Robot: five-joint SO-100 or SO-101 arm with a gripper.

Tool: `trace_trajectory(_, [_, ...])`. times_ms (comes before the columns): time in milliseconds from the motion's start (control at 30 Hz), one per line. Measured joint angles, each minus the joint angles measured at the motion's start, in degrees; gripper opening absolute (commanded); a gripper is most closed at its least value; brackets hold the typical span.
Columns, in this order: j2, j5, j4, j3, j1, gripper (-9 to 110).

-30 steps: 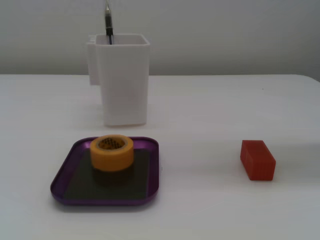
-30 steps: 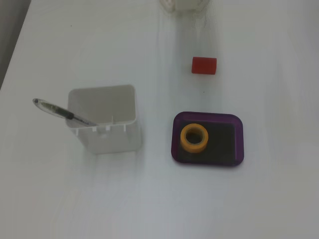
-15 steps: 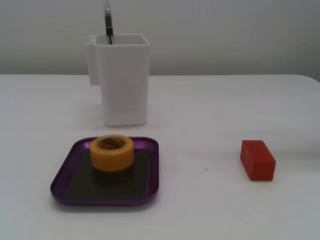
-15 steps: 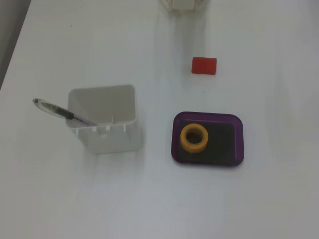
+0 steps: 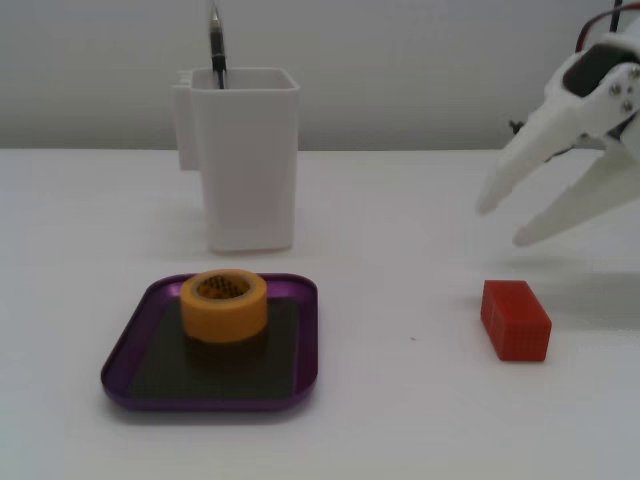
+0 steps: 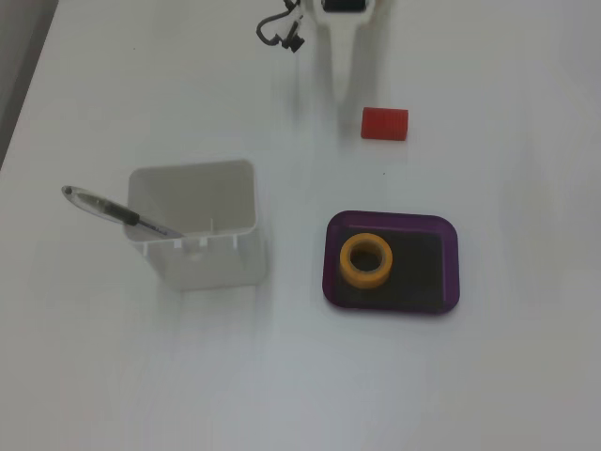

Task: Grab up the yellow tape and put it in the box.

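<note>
— Where was your claw [image 5: 503, 224] relative to the yellow tape [image 5: 224, 304]?

— Well apart from it. In the fixed view from the front, your claw hung over the right side of the counter [image 5: 400, 420], its two white fingers spread wide with nothing between them. It was above and just behind the red block [image 5: 515, 319], not touching it. The tape sat far off toward the left side, inside the box [image 5: 125, 358].

— And in the fixed view from above?

— There your claw [image 6: 351, 94] came in from the top edge, just beside the red block [image 6: 385, 123]. The tape [image 6: 366, 260] stood on its flat side in the left half of the box [image 6: 451, 263], on the dark bottom, close to the rim.

— What about the other container?

— The white container [image 5: 247, 160] stood upright behind the box, and a pen [image 6: 117, 213] leaned out of it.

— Anything you couldn't make out?

— Your arm was cut off by the frame in both fixed views. From above, the fingers overlapped, so you couldn't judge their spread there. The pen's top was cropped in the front view.
</note>
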Motion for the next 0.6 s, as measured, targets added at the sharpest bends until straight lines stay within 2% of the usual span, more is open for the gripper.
trace_trajectory(467, [0.0,0.0,-0.2,8.6,-0.1,10])
trace_trajectory(600, [0.0,0.0,-0.2,9.1,-0.1,-1])
